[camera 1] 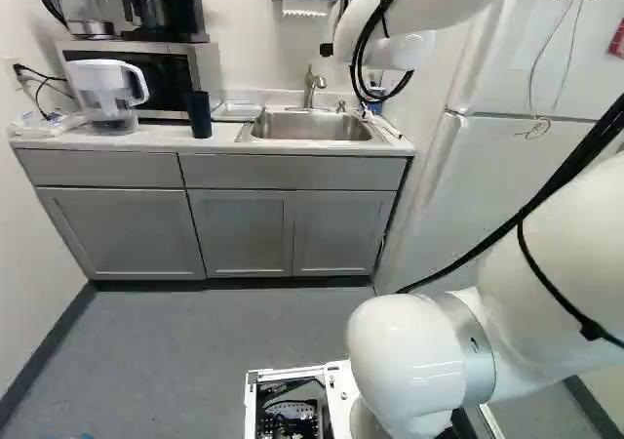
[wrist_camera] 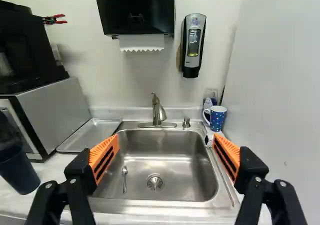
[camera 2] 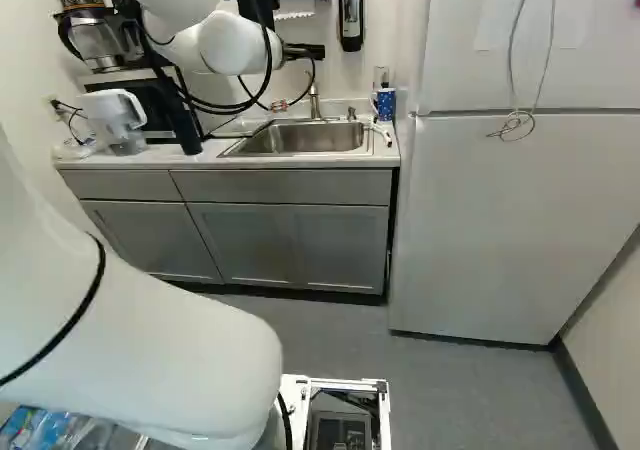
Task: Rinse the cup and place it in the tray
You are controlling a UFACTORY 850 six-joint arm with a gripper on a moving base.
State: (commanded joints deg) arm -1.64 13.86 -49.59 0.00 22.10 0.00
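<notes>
My gripper [camera 2: 305, 52] hangs above the counter over the sink in the right base view. In the wrist view the gripper [wrist_camera: 165, 152] stands wide open, nothing between its orange pads, facing the sink basin. A blue mug with light dots [wrist_camera: 218, 119] stands upright at the sink's back corner, near the fridge, handle toward the faucet. A tall dark blue cup [camera 1: 199, 114] stands on the counter on the microwave side. The shallow metal tray [wrist_camera: 92, 135] lies flat between microwave and sink [wrist_camera: 162, 160].
The faucet [wrist_camera: 157, 110] rises behind the basin, and a spoon [wrist_camera: 124, 179] lies inside it. A soap dispenser [wrist_camera: 193, 45] and a paper towel dispenser [wrist_camera: 135, 10] hang above. A white pitcher [camera 1: 109, 93] stands before the microwave [wrist_camera: 52, 112]; the fridge [camera 2: 500, 220] flanks the counter.
</notes>
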